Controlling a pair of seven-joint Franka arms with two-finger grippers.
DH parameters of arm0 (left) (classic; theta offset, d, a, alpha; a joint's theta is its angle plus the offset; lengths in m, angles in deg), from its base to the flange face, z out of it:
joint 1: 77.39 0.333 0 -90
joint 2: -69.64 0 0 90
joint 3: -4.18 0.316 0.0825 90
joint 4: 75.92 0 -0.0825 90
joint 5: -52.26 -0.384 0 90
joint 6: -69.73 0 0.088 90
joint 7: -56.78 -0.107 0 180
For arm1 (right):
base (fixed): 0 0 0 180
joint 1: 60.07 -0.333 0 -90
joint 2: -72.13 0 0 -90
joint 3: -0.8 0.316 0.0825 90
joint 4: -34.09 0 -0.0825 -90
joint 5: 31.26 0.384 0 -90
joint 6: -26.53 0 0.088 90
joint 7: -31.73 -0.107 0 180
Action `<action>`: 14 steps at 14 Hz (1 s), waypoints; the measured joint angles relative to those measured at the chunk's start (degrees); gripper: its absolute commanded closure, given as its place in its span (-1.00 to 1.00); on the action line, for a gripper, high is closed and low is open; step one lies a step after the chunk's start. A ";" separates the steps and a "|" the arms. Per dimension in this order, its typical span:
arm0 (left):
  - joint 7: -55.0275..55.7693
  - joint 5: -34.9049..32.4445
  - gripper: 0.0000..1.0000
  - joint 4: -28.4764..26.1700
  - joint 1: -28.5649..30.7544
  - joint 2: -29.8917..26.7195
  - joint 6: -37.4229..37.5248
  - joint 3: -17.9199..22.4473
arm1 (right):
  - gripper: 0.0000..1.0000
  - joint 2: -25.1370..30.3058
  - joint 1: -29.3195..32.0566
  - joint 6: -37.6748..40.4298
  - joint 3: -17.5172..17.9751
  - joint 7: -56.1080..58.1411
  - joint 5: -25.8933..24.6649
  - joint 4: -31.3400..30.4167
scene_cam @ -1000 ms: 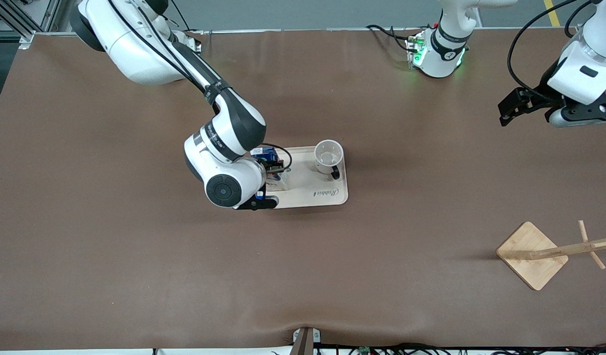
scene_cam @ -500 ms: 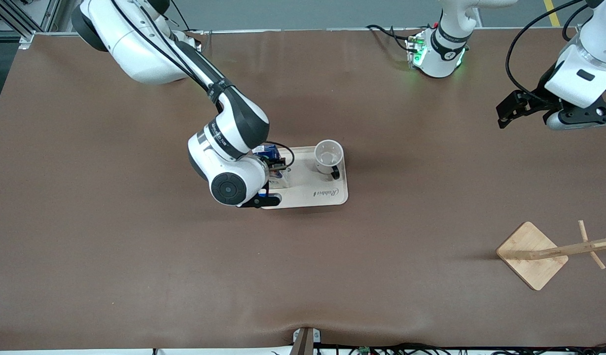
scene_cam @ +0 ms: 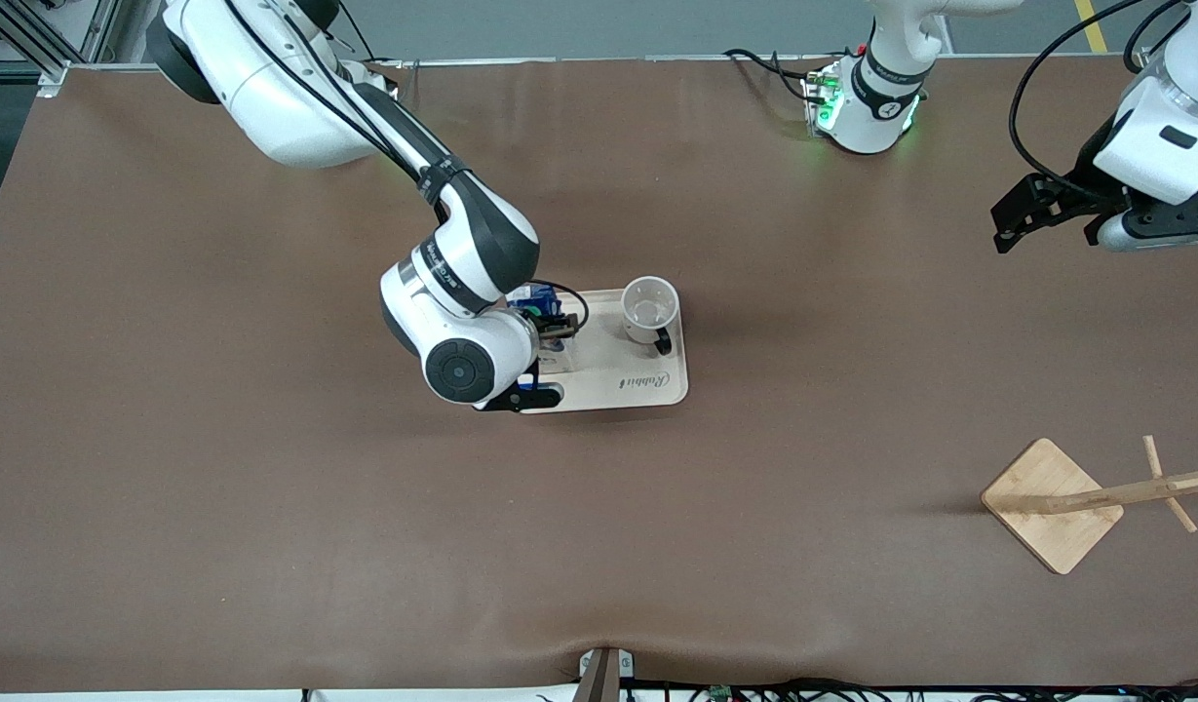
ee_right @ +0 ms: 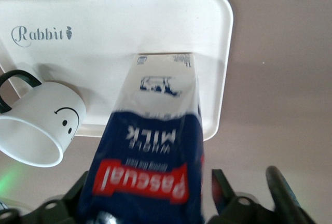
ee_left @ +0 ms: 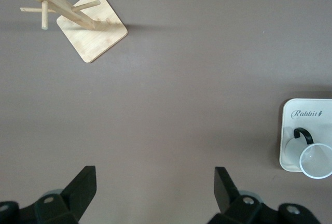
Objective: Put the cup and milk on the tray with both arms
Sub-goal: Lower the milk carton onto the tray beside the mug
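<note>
A: Where are the task things sitting?
B: Cup [scene_cam: 649, 309] is standing on the tray [scene_cam: 647, 383]; milk [ee_right: 155, 146] is standing beside it, toward the right arm's end.
A: Grippers?
B: Right gripper [ee_right: 150, 203] fingers are flanking the carton, apart. Left gripper [ee_left: 155, 195] is waiting over bare table, fingers spread wide.

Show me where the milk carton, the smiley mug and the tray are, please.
milk carton [ee_right: 150, 146], right wrist view, on its blue printed side.
smiley mug [ee_right: 49, 125], right wrist view, on its white side beside the face.
tray [scene_cam: 637, 385], front view, on its bare surface near the lettering.
</note>
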 measured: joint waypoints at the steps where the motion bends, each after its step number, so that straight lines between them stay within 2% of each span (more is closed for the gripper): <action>1: 0.00 0.00 -1.00 0.10 0.00 0.19 0.00 0.02 | -1.00 -0.22 -0.04 -0.14 0.00 0.00 0.00 0.00; 8: 0.00 0.00 -1.00 1.33 0.27 3.79 -1.30 0.65 | -1.00 -0.39 -0.03 -0.29 -0.01 0.00 0.00 0.21; 14: 0.00 0.00 -1.00 1.83 0.60 4.24 -1.46 0.90 | -1.00 -0.38 -0.02 -0.49 -0.02 0.00 0.00 1.19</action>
